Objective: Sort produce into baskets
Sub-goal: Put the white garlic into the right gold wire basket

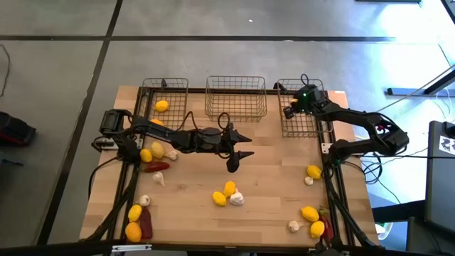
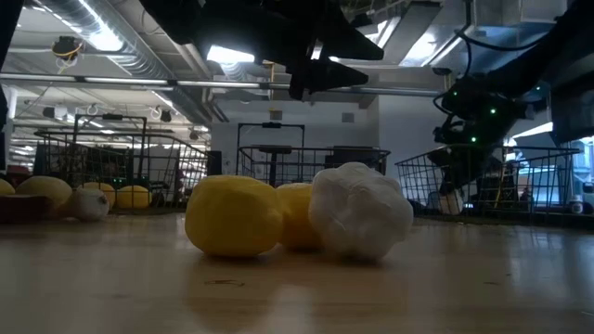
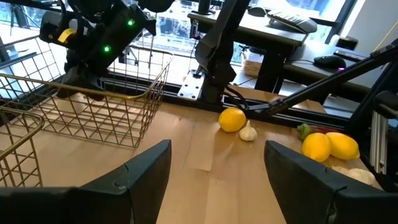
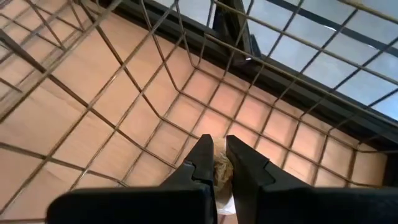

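Three wire baskets stand along the table's far edge: the left one (image 1: 165,96) holds two lemons (image 1: 162,106), the middle one (image 1: 236,96) shows nothing inside, and the right one (image 1: 302,110) has my right gripper (image 1: 291,111) reaching into it. That gripper (image 4: 219,163) is shut on a whitish garlic bulb (image 4: 221,173). My left gripper (image 1: 240,148) is open and empty above the table's middle, beyond two lemons (image 1: 225,193) and a garlic bulb (image 1: 236,199) that rest on the wood. In the low view these are the lemons (image 2: 232,215) and the garlic (image 2: 360,211), with my left gripper (image 2: 320,70) overhead. My right gripper pinches the garlic bulb (image 4: 221,169) between its two fingers (image 4: 200,160), which come from above and point down inside the right basket. The bulb sits low, near the basket's mesh floor (image 4: 186,106). I cannot tell whether it touches the floor.
More produce lies about: lemons (image 1: 151,151), a chili (image 1: 158,167) and garlic (image 1: 158,179) at the left; lemons (image 1: 134,213) and a chili (image 1: 146,224) at the near left; a lemon (image 1: 313,171) and garlic (image 1: 308,180) at the right; lemons (image 1: 309,213) at the near right.
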